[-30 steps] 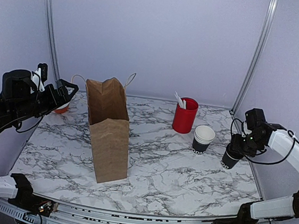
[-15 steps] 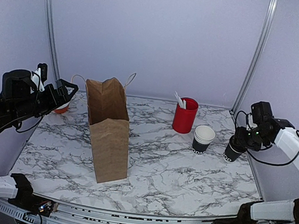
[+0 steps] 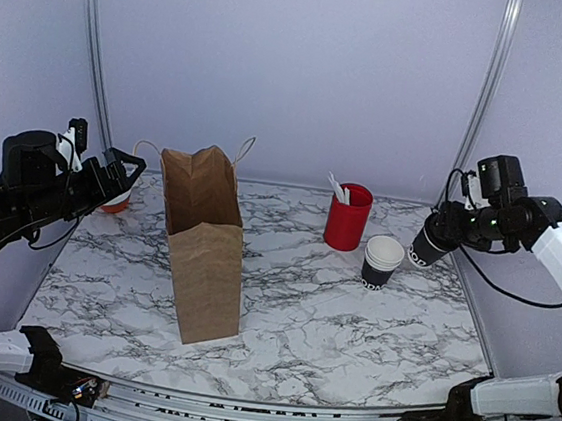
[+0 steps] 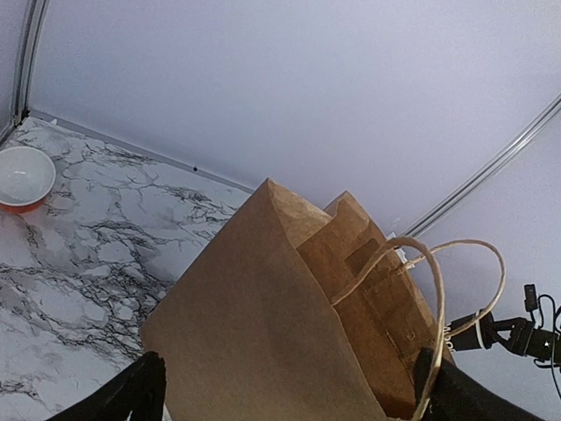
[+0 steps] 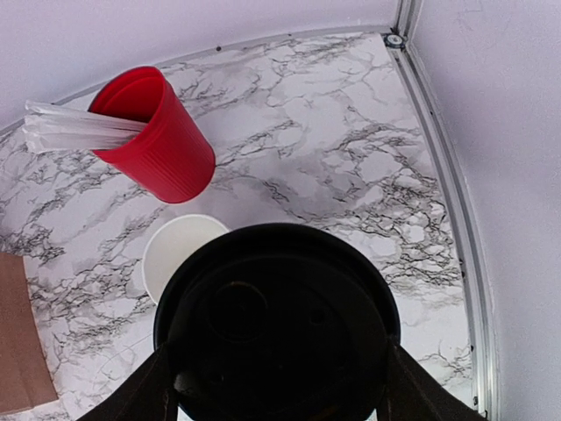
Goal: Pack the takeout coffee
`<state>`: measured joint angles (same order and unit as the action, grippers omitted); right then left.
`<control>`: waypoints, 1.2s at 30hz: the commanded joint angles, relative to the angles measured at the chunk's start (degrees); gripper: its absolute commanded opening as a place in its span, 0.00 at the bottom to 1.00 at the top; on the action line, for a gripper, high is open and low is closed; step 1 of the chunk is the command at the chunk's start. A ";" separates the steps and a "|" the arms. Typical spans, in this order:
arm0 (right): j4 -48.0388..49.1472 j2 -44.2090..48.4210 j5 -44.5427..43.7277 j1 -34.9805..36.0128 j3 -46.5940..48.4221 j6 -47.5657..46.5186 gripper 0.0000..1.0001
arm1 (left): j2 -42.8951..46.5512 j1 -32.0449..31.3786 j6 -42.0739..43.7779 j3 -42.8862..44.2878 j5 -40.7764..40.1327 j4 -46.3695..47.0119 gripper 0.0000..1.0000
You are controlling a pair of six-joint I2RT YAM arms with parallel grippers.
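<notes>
Far left, the left gripper (image 3: 128, 180) is seen hovering with its fingers spread wide apart and nothing between them. Just behind it, an orange bowl (image 4: 22, 178), white inside, is set on the marble table (image 3: 349, 328). Next along, a brown paper bag (image 3: 203, 253) is stood upright, its top open and its twine handles raised. Past the middle, a red cup (image 3: 348, 218) with white utensils (image 3: 338, 187) is parked near the back, and a stack of lidless black cups (image 3: 382, 260) is placed just in front of it. And there it is, far right: the takeout coffee (image 3: 426, 246), a small black paper cup with white lettering near its base and a round black lid (image 5: 279, 324), is clamped between the fingers of the right gripper (image 3: 444, 229). It is held in the air, just right of the stack. Its long axis is slanted: the base is aimed down and left toward the stack, and the lid is turned up and right toward the wrist.
</notes>
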<state>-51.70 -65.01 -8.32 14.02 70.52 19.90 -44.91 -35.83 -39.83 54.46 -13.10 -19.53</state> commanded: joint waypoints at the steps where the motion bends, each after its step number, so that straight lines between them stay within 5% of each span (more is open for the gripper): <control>1: -0.70 1.13 3.40 2.31 4.40 1.38 0.60 | 0.68 0.33 -0.31 -0.23 -0.87 0.74 0.99; 22: -2.78 -15.18 -4.40 31.84 30.85 3.04 0.60 | -0.05 0.33 -0.34 0.86 2.87 0.56 0.93; 30: -5.39 -21.20 -6.11 39.92 43.89 1.66 0.60 | -2.42 0.35 0.39 2.45 6.76 0.63 0.68; 36: -5.66 -22.91 -6.18 43.44 48.90 1.18 0.60 | -4.65 0.33 1.15 4.15 9.93 0.95 0.38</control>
<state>-56.49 -87.50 -13.39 55.77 115.81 22.00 -48.51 -35.81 -39.57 56.14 -6.24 -19.53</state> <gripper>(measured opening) 0.702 0.469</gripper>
